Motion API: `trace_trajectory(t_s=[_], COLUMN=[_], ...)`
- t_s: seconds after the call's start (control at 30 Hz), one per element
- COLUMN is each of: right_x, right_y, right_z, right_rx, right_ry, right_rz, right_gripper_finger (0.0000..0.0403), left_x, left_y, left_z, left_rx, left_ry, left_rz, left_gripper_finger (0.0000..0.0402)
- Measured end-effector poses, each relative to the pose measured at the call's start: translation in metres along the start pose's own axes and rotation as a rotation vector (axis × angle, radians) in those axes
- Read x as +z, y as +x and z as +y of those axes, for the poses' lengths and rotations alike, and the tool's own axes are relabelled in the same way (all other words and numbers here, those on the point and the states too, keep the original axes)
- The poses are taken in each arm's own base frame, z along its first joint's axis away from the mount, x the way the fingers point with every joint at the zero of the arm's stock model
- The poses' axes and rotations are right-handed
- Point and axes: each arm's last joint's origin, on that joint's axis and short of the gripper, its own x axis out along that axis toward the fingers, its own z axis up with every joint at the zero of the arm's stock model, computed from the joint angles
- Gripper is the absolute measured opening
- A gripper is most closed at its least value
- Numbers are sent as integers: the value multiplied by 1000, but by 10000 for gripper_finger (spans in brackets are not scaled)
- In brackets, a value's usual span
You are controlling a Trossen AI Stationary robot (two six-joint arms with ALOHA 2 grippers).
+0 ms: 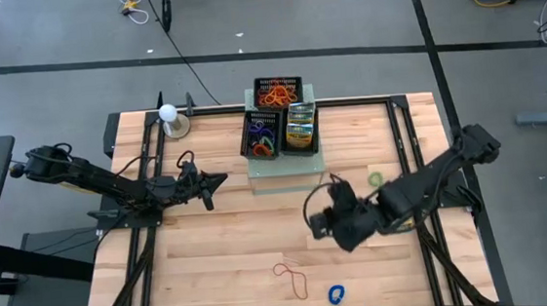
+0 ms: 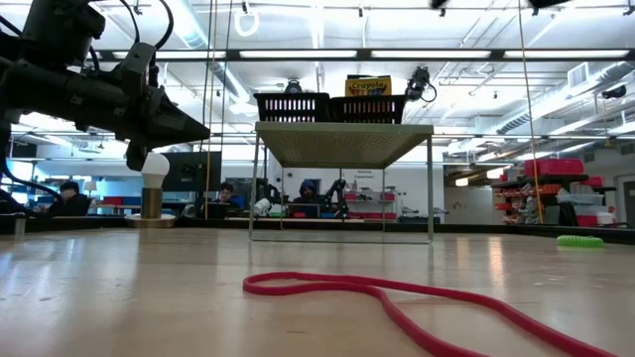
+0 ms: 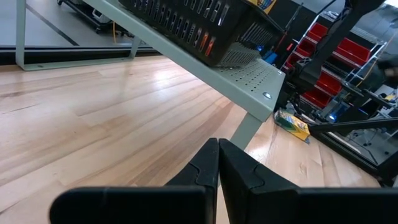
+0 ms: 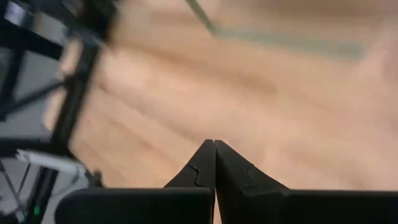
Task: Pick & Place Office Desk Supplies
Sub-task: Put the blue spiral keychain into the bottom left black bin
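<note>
From above, the left gripper [image 1: 215,182] hangs over the left half of the wooden table [image 1: 233,254], pointing toward the pale-green perforated box [image 1: 284,162]; its own wrist camera shows the fingers [image 3: 208,165] pressed together with nothing between them. On that box sit three black mesh trays [image 1: 277,91]: one with orange-brown rubber bands [image 1: 276,99], one with coloured loops [image 1: 262,142], one with a crayon box [image 1: 300,126]. The overhead picture reveals the loose pieces on the near boards: a thin orange rubber band [image 1: 290,276], then a small blue loop [image 1: 336,294], with a green loop [image 1: 376,179] farther right near the right arm. The table-level camera instead puts a red band [image 2: 397,297] right in front, and the green loop [image 2: 579,241] at far right. The right gripper [image 1: 343,231] hovers over the table's middle right, fingers [image 4: 214,163] closed on nothing.
</note>
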Motion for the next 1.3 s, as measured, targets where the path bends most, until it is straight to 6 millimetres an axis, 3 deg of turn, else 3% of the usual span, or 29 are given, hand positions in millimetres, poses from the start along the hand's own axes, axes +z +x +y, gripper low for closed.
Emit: trace_trajectory(t_s=[0.2, 0.47, 0.8, 1.07, 1.3], right_x=[-35, -70, -71, -72, -98], right_y=[9, 24, 42, 62, 104], right_z=[-5, -8, -10, -11, -14], right_rx=[-111, -234, -272, -227, -126], right_ry=[72, 17, -76, -331, -654], right_rz=[259, 564, 633, 664, 763], right_gripper_finger=[1, 1, 29, 32, 79], left_x=[0, 0, 0, 0, 0], left_y=[0, 0, 0, 0, 0], left_z=[0, 0, 0, 0, 0], left_rx=[0, -1, -1, -3, -1], left_ry=[0, 45, 45, 45, 114], left_rz=[0, 1, -2, -5, -2], left_gripper_finger=[17, 17, 17, 17, 17])
